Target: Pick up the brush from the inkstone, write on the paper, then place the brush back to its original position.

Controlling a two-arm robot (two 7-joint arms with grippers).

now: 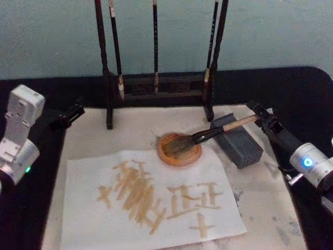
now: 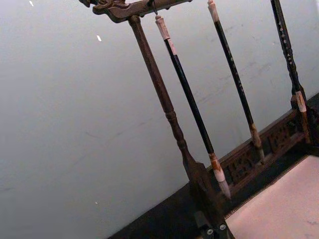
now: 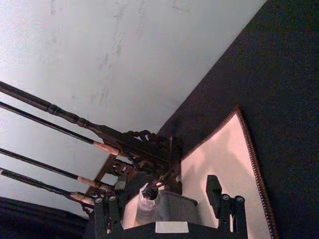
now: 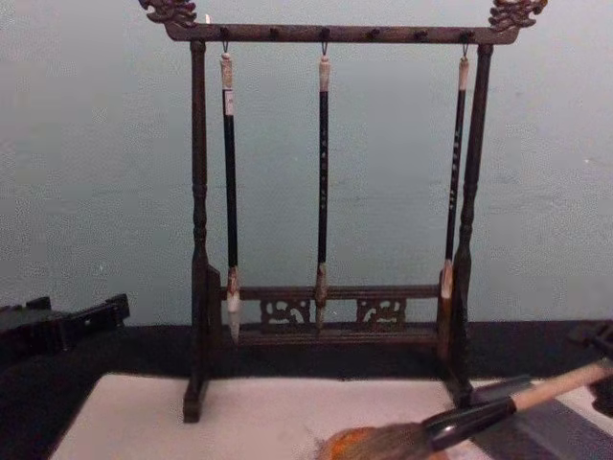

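Note:
The brush (image 1: 218, 131) lies tilted, its bushy head in the round orange-brown inkstone (image 1: 179, 151) and its tan handle (image 4: 560, 383) propped on a grey block. My right gripper (image 1: 260, 115) sits at the handle's far end, open; in the right wrist view its fingers (image 3: 223, 199) stand wide apart on either side of the handle tip (image 3: 148, 193) without touching it. The white paper (image 1: 83, 208) lies in front of the inkstone, covered with tan brush strokes. My left gripper (image 1: 66, 115) is parked at the mat's back left corner, away from everything.
The grey rectangular block (image 1: 240, 146) sits right of the inkstone. A dark wooden rack (image 4: 326, 307) holding three thin brushes stands at the back of the cream mat (image 1: 135, 127). Black cloth surrounds the mat.

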